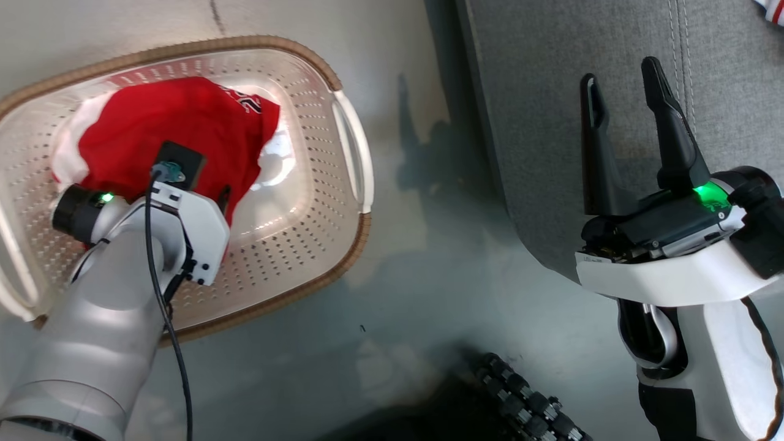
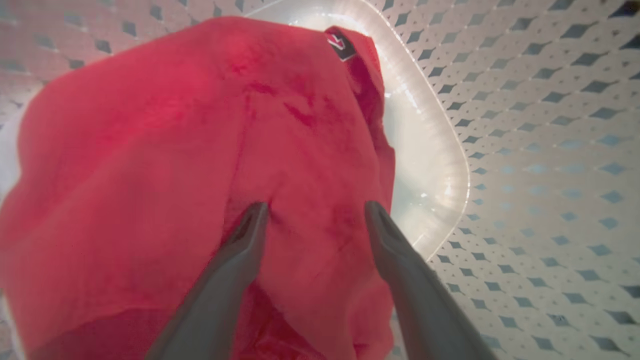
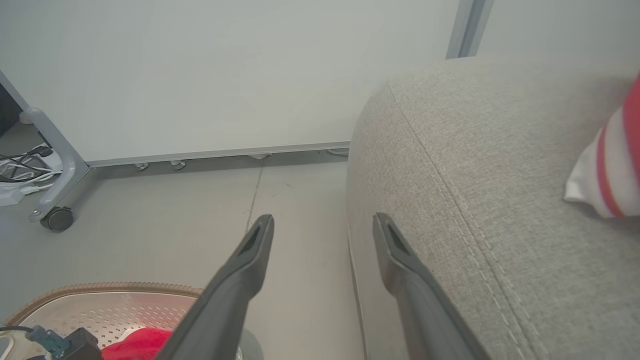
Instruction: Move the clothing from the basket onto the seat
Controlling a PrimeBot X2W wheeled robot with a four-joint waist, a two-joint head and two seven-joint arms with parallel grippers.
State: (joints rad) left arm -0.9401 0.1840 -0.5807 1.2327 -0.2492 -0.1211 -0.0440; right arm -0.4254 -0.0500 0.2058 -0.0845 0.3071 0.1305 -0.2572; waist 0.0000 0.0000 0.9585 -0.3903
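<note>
Clothing (image 1: 177, 128): a red heap with white edges, lying in the basket (image 1: 318, 202) at upper left of the head view, toward the left half of the basket's bottom. Basket stands on the floor (image 1: 429, 275).

Left gripper (image 2: 315, 210): above the heap, pointing down into it. Jaws spread wide, nothing clamped. In the left wrist view both fingertips sit at the cloth surface, with a ridge of red fabric between them. Cannot tell whether they press in or just touch.

Right gripper (image 1: 620, 73): right side of the head view, over the edge of the seat (image 1: 551, 122). Jaws wide apart and empty, well apart from the basket.

Second garment (image 3: 607, 175): white with red stripes, lying on the seat at the right edge of the right wrist view. Cut off by the frame; only a corner shows.

Hard to make out:
- left gripper's fingers in the head view, covered by its own wrist and camera
- lettering on the heap, partly folded under
- a small dark label (image 2: 340, 44) at the top of the left wrist view, too blurred to read
- near side of the heap, behind the forearm
- a dark ribbed object (image 1: 527, 398) at the bottom of the head view, unidentified
</note>
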